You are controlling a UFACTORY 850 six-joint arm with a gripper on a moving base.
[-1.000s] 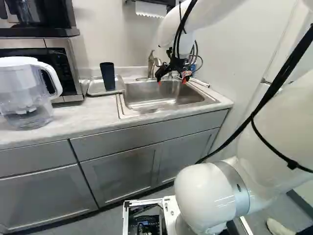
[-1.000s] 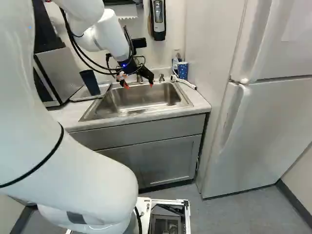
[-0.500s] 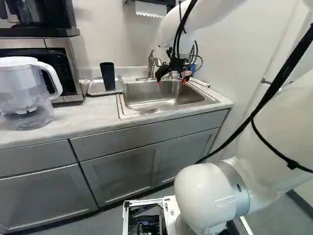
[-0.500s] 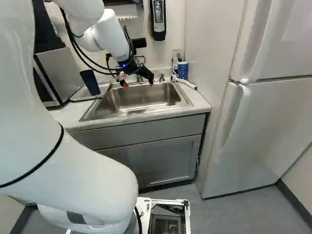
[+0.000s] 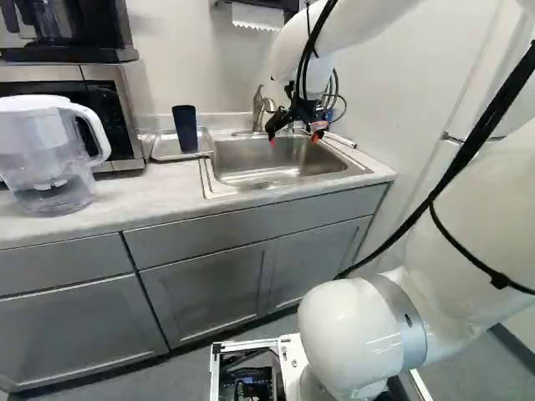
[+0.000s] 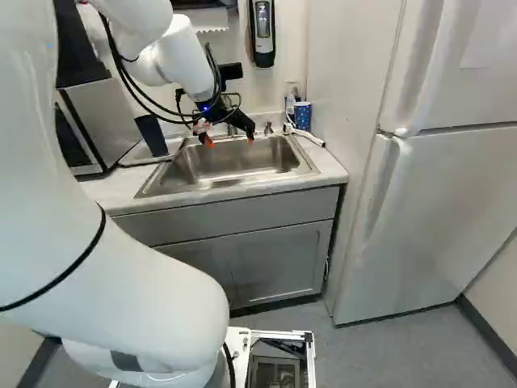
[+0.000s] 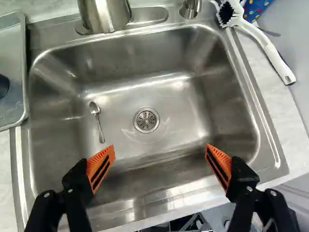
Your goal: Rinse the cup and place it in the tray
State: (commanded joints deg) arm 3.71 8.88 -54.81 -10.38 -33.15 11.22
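Over the sink, my gripper hangs with its fingers wide apart. The wrist view shows the gripper open, its orange pads facing each other with only the sink basin beneath. A dark cup stands in the metal tray, left of the sink in the left base view. Only a sliver of that cup shows in the wrist view, inside the tray. Nothing is held.
A spoon lies in the basin beside the drain. The faucet rises behind the sink. A brush and a blue patterned cup are at the far right corner. A pitcher and microwave stand left; the fridge is right.
The base has moved slightly, shifting the counter and pitcher a little in the base views. The arm keeps its pose and the gripper stays open.
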